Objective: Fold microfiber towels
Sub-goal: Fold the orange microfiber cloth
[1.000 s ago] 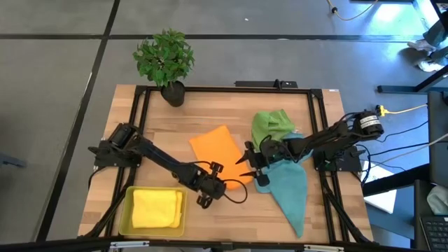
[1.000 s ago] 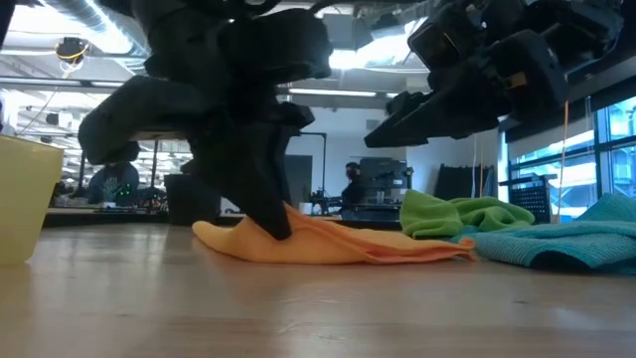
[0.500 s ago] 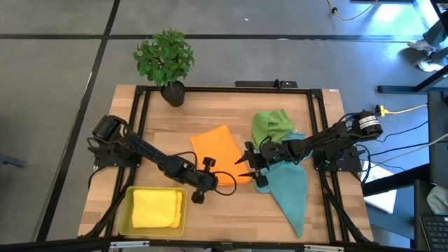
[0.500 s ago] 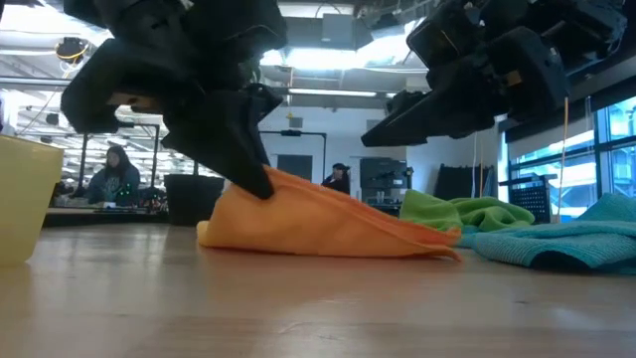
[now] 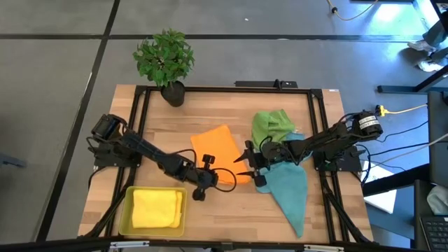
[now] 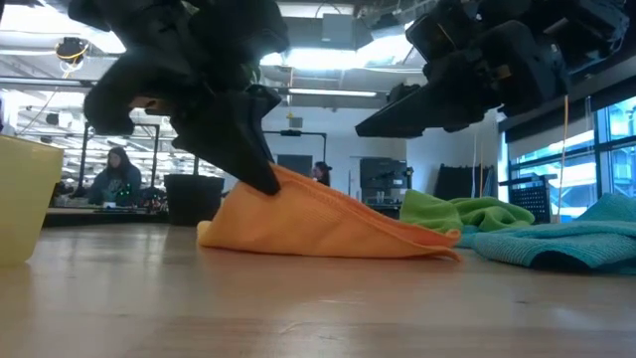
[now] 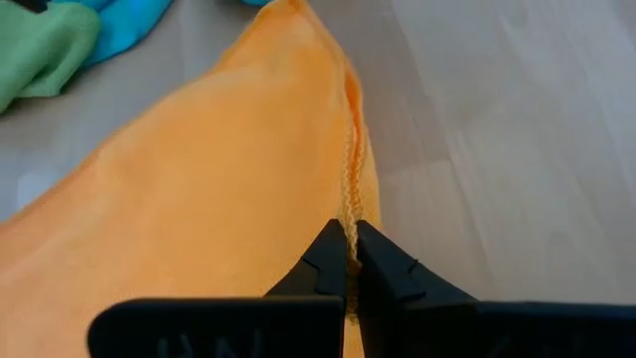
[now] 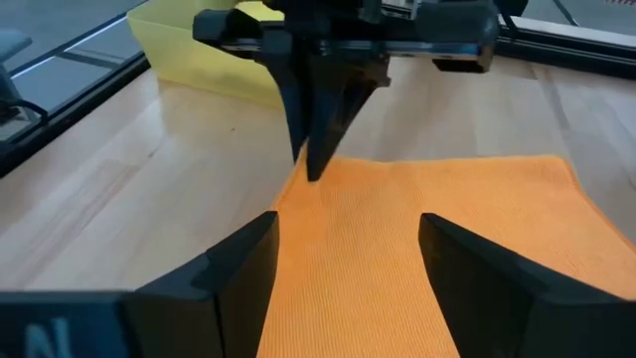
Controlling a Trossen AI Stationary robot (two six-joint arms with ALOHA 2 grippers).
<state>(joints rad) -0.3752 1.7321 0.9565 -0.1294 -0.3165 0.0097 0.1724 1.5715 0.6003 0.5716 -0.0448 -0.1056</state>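
Lifting orange towel (image 5: 218, 148) corner at 6 o'clock for folding: left gripper (image 7: 348, 261) pinched shut on hem; right gripper (image 5: 246, 168) wide open, empty, at 3 o'clock.

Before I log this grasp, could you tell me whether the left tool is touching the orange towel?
Touching. In the left wrist view the left tool is shut on the hemmed edge of the orange towel, and the low view shows that edge lifted off the table.

Even, bright overhead light fills the room, with ceiling lamps (image 6: 328, 55) glaring in the low view. There both arms are dark silhouettes. Shadows on the table (image 5: 231, 112) are soft.
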